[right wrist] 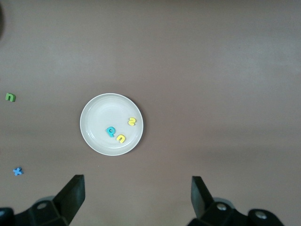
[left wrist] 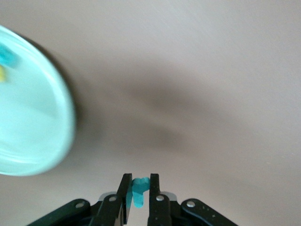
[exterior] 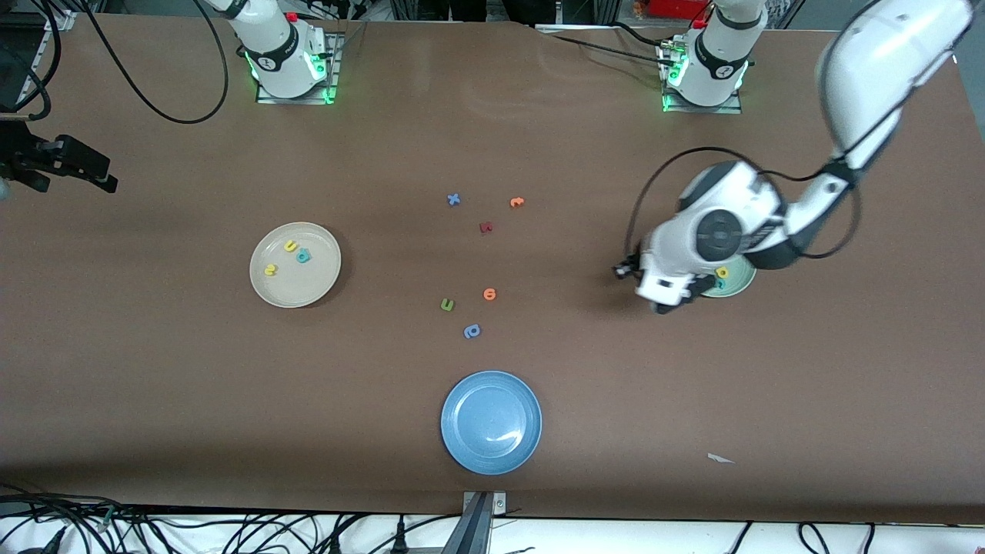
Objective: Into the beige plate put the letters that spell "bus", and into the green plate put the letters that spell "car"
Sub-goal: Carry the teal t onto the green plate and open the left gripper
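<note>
One teal letter (left wrist: 137, 190), pinched in the left gripper (left wrist: 138, 192) just beside the green plate (left wrist: 42, 141), should be carried over its rim before release, while the right gripper (right wrist: 136, 197) waits wide open above the beige plate (right wrist: 94, 117).

surface: brown table (exterior: 154, 385) | edge: black cables (exterior: 231, 531) | light: even
</note>
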